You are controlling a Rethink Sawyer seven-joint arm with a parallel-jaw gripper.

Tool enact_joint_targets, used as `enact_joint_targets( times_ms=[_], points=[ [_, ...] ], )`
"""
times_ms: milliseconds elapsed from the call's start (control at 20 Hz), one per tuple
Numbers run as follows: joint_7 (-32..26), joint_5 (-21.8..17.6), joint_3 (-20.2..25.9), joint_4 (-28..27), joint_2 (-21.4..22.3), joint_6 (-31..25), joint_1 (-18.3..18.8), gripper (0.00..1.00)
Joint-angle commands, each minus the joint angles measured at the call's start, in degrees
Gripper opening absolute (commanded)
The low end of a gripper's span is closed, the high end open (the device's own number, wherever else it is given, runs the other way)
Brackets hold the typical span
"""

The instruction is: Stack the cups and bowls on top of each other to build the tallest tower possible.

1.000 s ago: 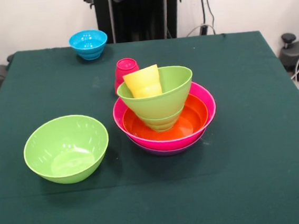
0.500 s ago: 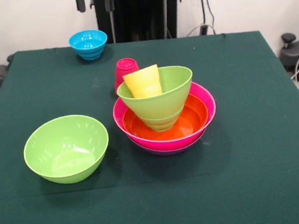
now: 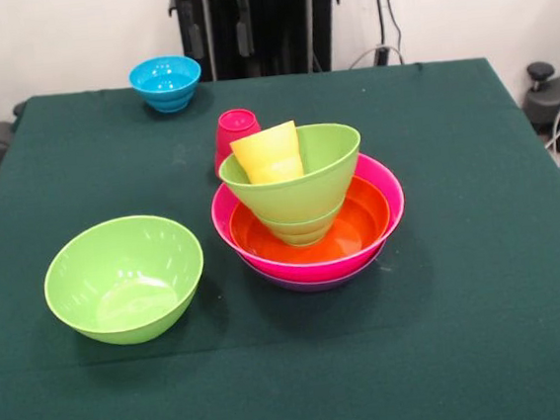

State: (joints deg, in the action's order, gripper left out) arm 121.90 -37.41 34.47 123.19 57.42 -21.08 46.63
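Tower (image 3: 309,217) partly built near table centre: purple bowl (image 3: 312,283) lowest, showing only as a thin rim, hot pink bowl (image 3: 384,210) nested in it, orange bowl (image 3: 361,224) inside that, then a single lime green bowl standing in the middle, that lime green bowl (image 3: 302,183) tilted toward the camera-left, its ridged base visible beneath. Yellow cup (image 3: 269,152) wide end up, leaning on that top bowl's rim, half in and half out rather than seated. Red cup (image 3: 234,135) inverted on the green tablecloth (image 3: 482,250), just behind the pile, touching or nearly touching it; hard to tell which. Large lime green bowl (image 3: 125,278) alone and upright at camera-left, well apart from the pile. Small sky blue bowl (image 3: 166,83) far off near the table's back edge. Gripper (image 3: 215,33) high at the top edge in front of the pedestal, two dark fingers (image 3: 192,40) hanging apart with nothing between them. Judged roughly half done: loose green bowl, blue bowl and red cup left to add, yellow cup likely needing reseating. No orange cup visible.
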Motion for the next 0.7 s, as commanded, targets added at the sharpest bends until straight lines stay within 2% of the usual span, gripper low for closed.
enact_joint_targets(
  times_ms=[50, 250, 400, 700],
  points=[
    [4.20, -6.70, -6.16, 1.18, -4.19, 4.56, -3.82, 1.00],
    [5.75, -9.49, -10.72, 3.18, -4.35, 8.61, -5.49, 1.00],
    [6.14, -12.11, -14.39, 3.08, -6.39, 11.94, -6.85, 1.00],
    [5.50, -14.34, -19.45, 3.57, -9.40, 17.56, -8.18, 1.00]
  ],
)
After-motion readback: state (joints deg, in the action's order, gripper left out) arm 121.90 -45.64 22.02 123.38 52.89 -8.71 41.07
